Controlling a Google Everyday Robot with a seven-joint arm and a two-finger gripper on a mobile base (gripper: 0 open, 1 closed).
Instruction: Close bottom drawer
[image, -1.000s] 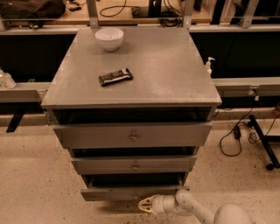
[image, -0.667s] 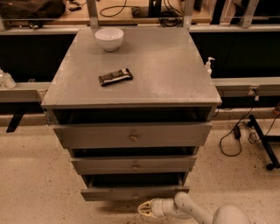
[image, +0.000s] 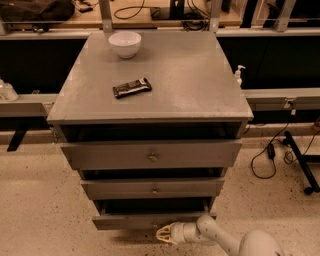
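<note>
The gripper (image: 165, 233) sits low on the floor side, under the counter's front edge and a little right of its middle. The pale arm reaches in from the lower right. It holds nothing, and I cannot tell from this angle whether it is spread or closed.

Just beyond its tip is the bottom drawer (image: 127, 221), pulled out and standing proud of the two fronts above it. The gripper's tip seems to meet the lower edge of that front near its centre, though contact may only be apparent. The drawer front's long axis runs left to right, parallel to the counter's front edge. From the gripper the drawer lies straight ahead, toward the counter's back edge, so I judge that closing it calls for a level push along that line. A near-centre contact should keep it from skewing.

Above it, the middle drawer (image: 152, 188) and top drawer (image: 150, 156) also show dark gaps.

On the grey counter (image: 200, 85), a white bowl (image: 125, 44) sits near the back edge toward the left corner. A dark wrapped bar (image: 131, 88) lies left of centre.

A pump bottle (image: 239, 75) stands past the right edge. Cables (image: 267, 160) trail over the speckled floor (image: 40, 200).
</note>
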